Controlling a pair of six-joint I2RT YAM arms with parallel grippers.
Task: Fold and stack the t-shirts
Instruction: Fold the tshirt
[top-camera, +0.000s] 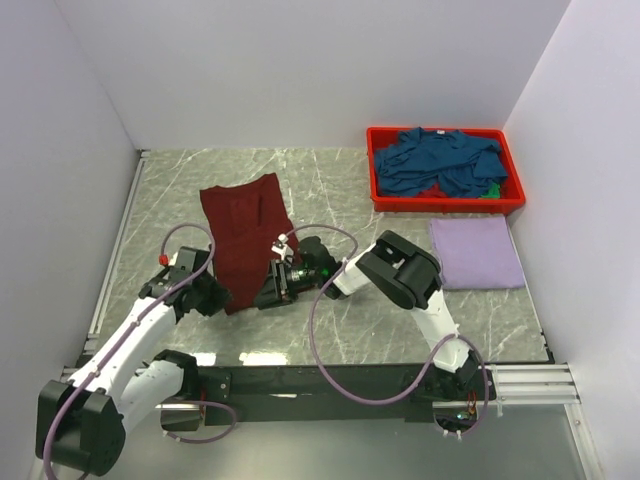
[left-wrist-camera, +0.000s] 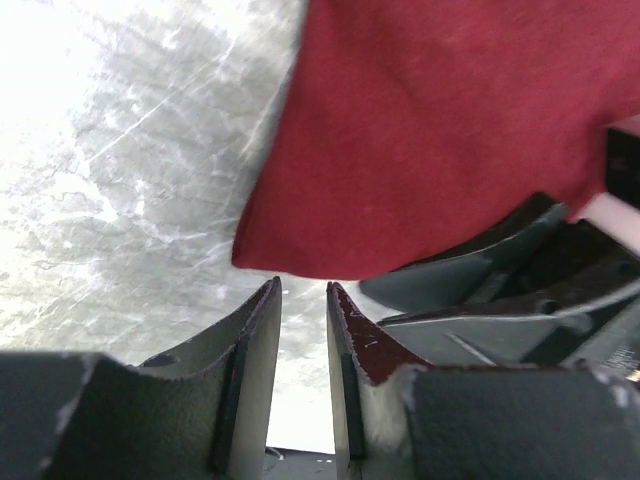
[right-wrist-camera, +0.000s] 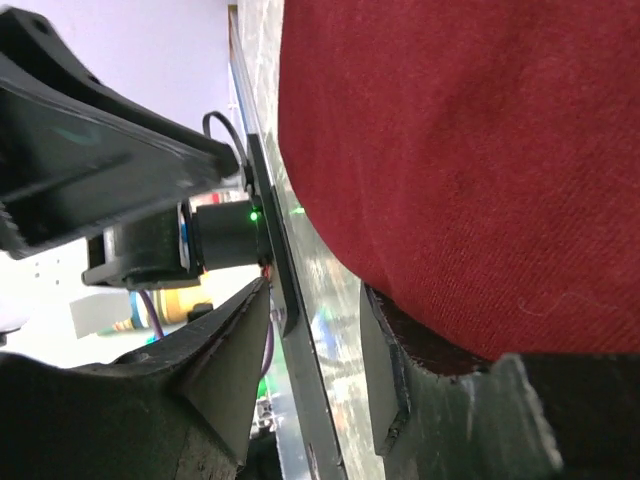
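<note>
Closed in by white walls (top-camera: 300, 70) on the far, left and right sides, with a metal rail (top-camera: 118, 240) along the tabletop's left edge. Bare marble tabletop (top-camera: 330, 190) beyond and left of the dark maroon t-shirt (top-camera: 243, 232), and again between it and the red bin (top-camera: 372, 170).

Far right: the red bin close to the right wall, heaped with teal-blue t-shirts (top-camera: 440, 160). Just in front of the bin, a pale lavender t-shirt (top-camera: 477, 252) folded into a flat rectangle, well apart from the maroon one. Crowding the maroon shirt's near end: left arm (top-camera: 150, 320) at the near left corner, right arm (top-camera: 400, 270) reaching in from the right to the near right corner, purple cables (top-camera: 320, 330) looping over the tabletop.

Maroon shirt spread flat left of centre, long axis running far to near, about as wide at the near end as at the far end. Cannot tell which end holds the neck.

Left jaws a narrow gap apart, nothing between them, tabletop showing through, cloth edge just past the tips. Right jaws spread, tabletop showing in the gap, maroon cloth draped against one finger (right-wrist-camera: 388, 370) but not pinched.
</note>
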